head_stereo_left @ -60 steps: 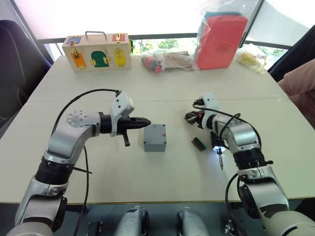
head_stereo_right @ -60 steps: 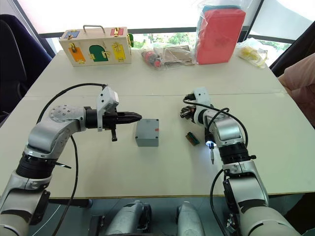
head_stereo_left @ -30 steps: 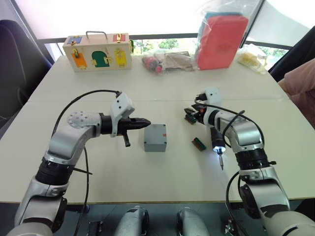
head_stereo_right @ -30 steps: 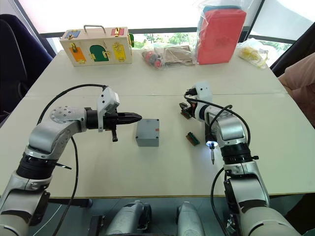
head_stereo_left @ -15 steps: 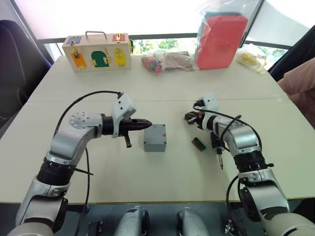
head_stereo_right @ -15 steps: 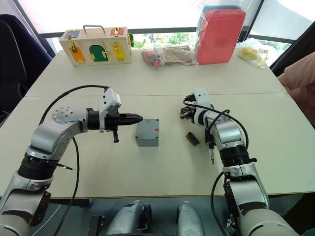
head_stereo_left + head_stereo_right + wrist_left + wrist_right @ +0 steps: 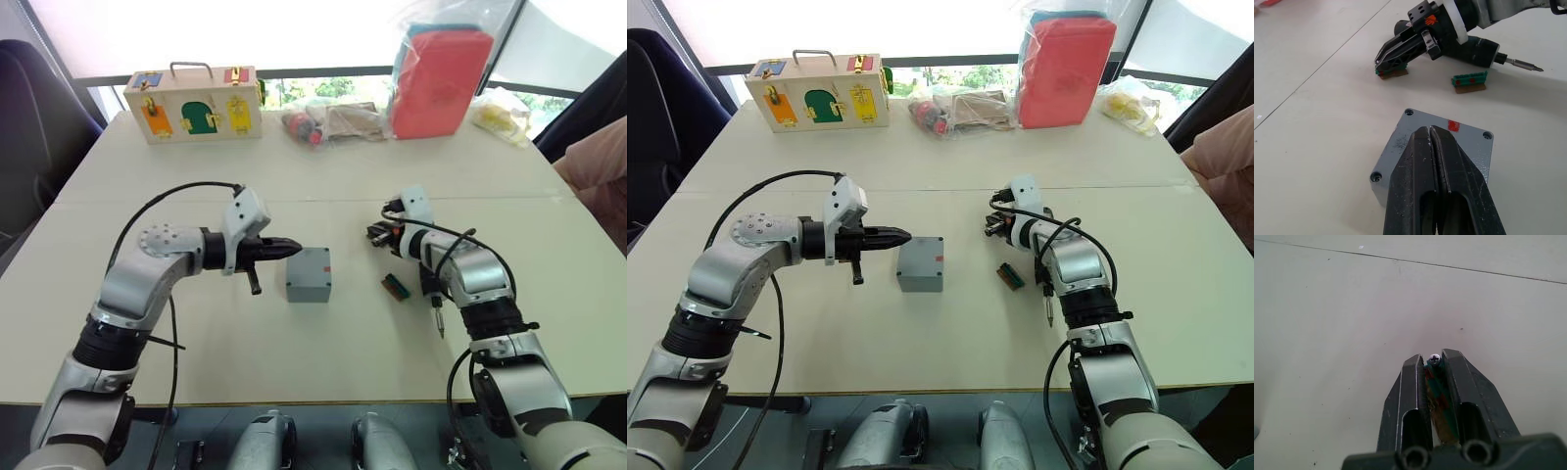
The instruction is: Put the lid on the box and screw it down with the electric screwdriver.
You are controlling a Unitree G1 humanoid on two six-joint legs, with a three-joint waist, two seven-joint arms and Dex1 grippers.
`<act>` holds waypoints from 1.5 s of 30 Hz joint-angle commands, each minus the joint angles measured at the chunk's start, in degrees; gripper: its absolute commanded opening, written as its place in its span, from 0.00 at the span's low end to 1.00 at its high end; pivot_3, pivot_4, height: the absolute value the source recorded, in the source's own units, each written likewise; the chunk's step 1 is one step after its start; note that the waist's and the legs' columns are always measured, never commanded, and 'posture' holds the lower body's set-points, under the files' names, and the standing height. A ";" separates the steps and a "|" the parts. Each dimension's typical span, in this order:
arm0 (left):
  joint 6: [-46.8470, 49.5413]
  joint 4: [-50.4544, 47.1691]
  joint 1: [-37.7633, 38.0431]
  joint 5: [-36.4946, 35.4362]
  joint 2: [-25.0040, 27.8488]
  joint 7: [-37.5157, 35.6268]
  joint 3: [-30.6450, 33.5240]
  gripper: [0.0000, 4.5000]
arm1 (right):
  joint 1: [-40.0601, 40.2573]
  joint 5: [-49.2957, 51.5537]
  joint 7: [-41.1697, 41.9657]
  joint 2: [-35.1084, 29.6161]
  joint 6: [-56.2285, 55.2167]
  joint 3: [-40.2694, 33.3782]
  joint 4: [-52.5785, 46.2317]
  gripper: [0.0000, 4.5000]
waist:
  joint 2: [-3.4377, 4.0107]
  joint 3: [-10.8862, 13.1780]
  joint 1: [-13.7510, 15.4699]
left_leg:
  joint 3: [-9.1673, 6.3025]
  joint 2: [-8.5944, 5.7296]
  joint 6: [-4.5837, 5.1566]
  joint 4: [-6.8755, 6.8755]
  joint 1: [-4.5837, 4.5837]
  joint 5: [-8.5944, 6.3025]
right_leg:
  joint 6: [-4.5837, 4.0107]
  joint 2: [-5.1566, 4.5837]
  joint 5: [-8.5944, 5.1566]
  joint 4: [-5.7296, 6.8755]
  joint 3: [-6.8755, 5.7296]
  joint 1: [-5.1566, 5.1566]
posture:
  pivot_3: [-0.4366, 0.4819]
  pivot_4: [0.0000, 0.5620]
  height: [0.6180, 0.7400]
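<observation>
left wrist view: lid (image 7: 1436, 142) already seated on box (image 7: 308, 284) mid-bench; left hand (image 7: 1430, 131) clenched empty over it; right hand (image 7: 1434, 361) pinching a screw at a green block (image 7: 1437, 391), electric screwdriver (image 7: 434, 299) alongside; next: screw pickup, judged.

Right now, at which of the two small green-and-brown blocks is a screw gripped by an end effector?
The one farther from the robot, where a screw is pinched in the right end effector. The other block lies loose on the table beside the electric screwdriver.
</observation>
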 commanded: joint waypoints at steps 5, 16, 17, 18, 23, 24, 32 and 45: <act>-0.24 -2.15 -0.07 -0.80 0.50 0.32 1.12 0.00 | -2.22 -0.25 -0.42 0.47 -1.54 -0.58 0.10 0.00 | 0.00 0.00 0.00 | 0.00 0.00 0.00 0.00 0.00 0.00 | 0.00 0.00 0.00 0.00 0.00 0.00 | 0.48 0.27 1.00; -0.36 -1.79 -0.07 -0.96 0.67 0.17 1.51 0.00 | -1.96 0.42 0.27 -0.90 -1.01 -1.36 -3.31 0.00 | 0.00 0.00 0.00 | 0.00 0.00 -0.01 0.00 0.00 0.00 | 0.00 0.00 0.00 0.00 0.00 0.00 | 0.48 0.27 1.00; -0.43 -1.60 -0.10 -0.95 0.75 0.10 1.59 0.00 | -2.03 0.59 0.38 -1.13 -0.77 -1.55 -3.96 0.00 | 0.00 0.00 0.00 | 0.00 0.00 -0.01 0.00 0.00 0.00 | 0.00 0.00 0.00 0.00 0.00 0.00 | 0.48 0.27 1.00; -0.50 -1.43 -0.11 -0.93 0.81 0.06 1.66 0.00 | -2.10 0.71 0.42 -1.33 -0.46 -1.74 -4.54 0.00 | 0.00 0.00 -0.01 | 0.00 0.00 0.00 0.00 0.00 0.00 | 0.00 0.00 0.00 0.00 0.00 0.00 | 0.48 0.27 1.00; -0.71 -0.84 -0.20 -1.02 1.00 0.01 1.94 0.00 | -2.00 2.50 0.43 -1.69 2.83 -3.58 -9.35 0.00 | 0.00 0.00 0.04 | 0.00 0.00 0.00 0.00 0.00 0.00 | 0.00 0.00 0.00 0.00 0.00 0.00 | 0.48 0.27 1.00; -0.70 -0.76 -0.27 -1.08 0.99 0.02 1.99 0.00 | -1.92 2.71 0.41 -1.74 3.41 -3.71 -10.14 0.00 | 0.00 0.00 0.04 | 0.00 0.00 0.00 0.00 0.00 0.00 | 0.00 0.00 0.00 0.00 0.00 0.00 | 0.48 0.27 1.00; 0.02 -1.56 1.90 -2.25 5.64 -2.75 3.66 0.00 | 1.95 10.45 6.67 -1.47 9.93 -1.84 -26.92 0.00 | 0.00 0.00 -0.08 | 0.00 0.02 0.00 -0.03 0.00 0.00 | 0.00 0.01 0.00 0.00 0.01 -0.03 | 0.48 0.27 1.00; 3.38 -6.72 7.88 -5.78 11.42 -2.31 8.05 0.00 | 8.91 12.99 7.71 -0.82 11.94 4.61 -35.60 0.00 | -0.02 -0.01 0.12 | -0.05 0.00 0.22 -0.02 0.00 -0.13 | -0.01 0.00 -0.01 0.01 0.01 -0.01 | 0.48 0.27 1.00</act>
